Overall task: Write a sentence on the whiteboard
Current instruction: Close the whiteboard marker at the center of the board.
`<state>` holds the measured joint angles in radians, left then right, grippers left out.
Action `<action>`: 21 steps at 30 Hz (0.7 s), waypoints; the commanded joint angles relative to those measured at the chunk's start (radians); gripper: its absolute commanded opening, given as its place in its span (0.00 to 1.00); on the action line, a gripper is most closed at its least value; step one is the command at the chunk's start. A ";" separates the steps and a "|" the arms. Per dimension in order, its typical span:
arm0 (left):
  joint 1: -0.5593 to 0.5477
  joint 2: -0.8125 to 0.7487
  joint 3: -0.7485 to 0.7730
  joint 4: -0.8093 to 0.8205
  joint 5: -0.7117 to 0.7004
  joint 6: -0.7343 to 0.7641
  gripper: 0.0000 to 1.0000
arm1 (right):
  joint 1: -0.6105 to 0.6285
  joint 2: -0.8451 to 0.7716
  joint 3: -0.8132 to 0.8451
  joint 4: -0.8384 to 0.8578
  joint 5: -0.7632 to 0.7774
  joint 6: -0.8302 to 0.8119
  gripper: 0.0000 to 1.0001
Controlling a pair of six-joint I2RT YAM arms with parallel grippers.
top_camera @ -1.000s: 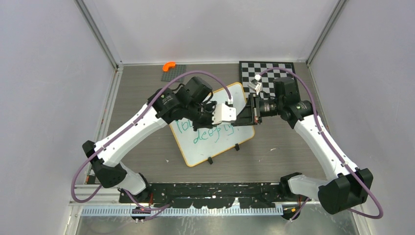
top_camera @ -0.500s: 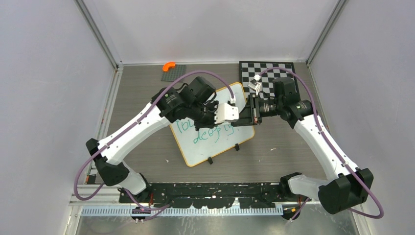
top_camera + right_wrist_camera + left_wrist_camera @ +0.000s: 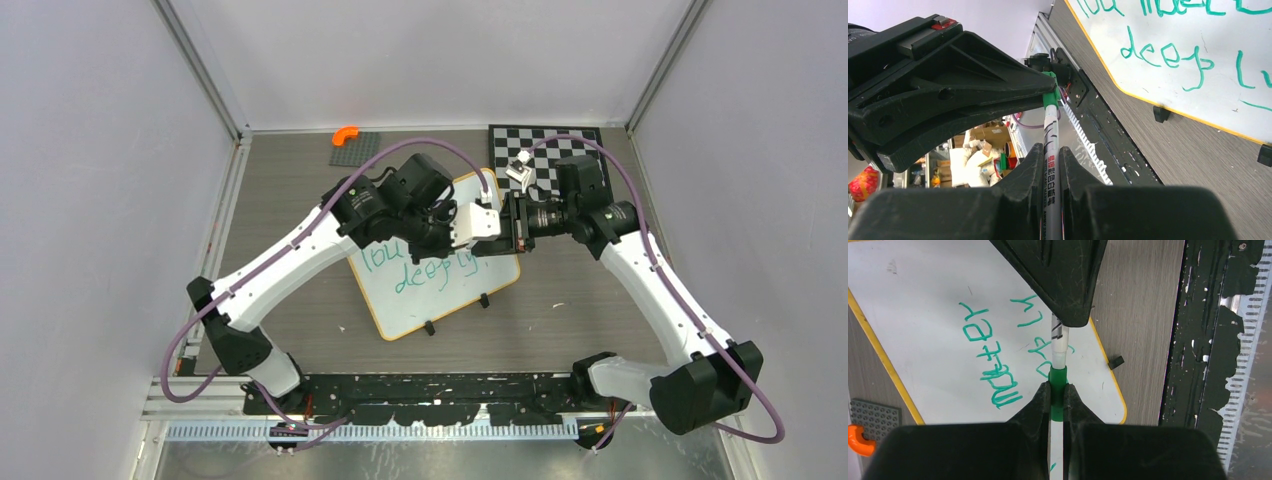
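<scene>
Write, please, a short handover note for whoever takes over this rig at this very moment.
The left gripper is shut on the green marker cap.
The right gripper is shut on the white marker barrel.
They meet above the white, orange-rimmed rectangular whiteboard, which lies flat on the grey table.
Done: the green handwritten sentence, two lines reading "You matter deeply".
Left: cap and barrel are joined, but I cannot tell if the cap is fully seated. Likely press it home and set it down.
</scene>
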<state>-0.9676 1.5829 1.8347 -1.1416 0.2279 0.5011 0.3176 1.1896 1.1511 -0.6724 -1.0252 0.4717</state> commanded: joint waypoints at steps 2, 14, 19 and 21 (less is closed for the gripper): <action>-0.029 0.000 0.069 0.072 0.039 -0.003 0.00 | 0.007 0.006 0.020 0.027 0.011 0.004 0.00; -0.047 0.079 0.209 0.096 0.084 -0.035 0.00 | 0.034 0.014 -0.055 0.172 -0.067 0.072 0.00; -0.039 0.089 0.247 0.020 0.043 -0.013 0.26 | 0.013 0.022 -0.029 0.178 -0.070 0.070 0.00; -0.013 0.081 0.248 -0.013 0.050 -0.002 0.41 | -0.019 0.035 -0.011 0.178 -0.071 0.071 0.00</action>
<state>-0.9874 1.6791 2.0171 -1.2396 0.2241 0.4828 0.3210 1.1973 1.1053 -0.5369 -1.0866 0.5331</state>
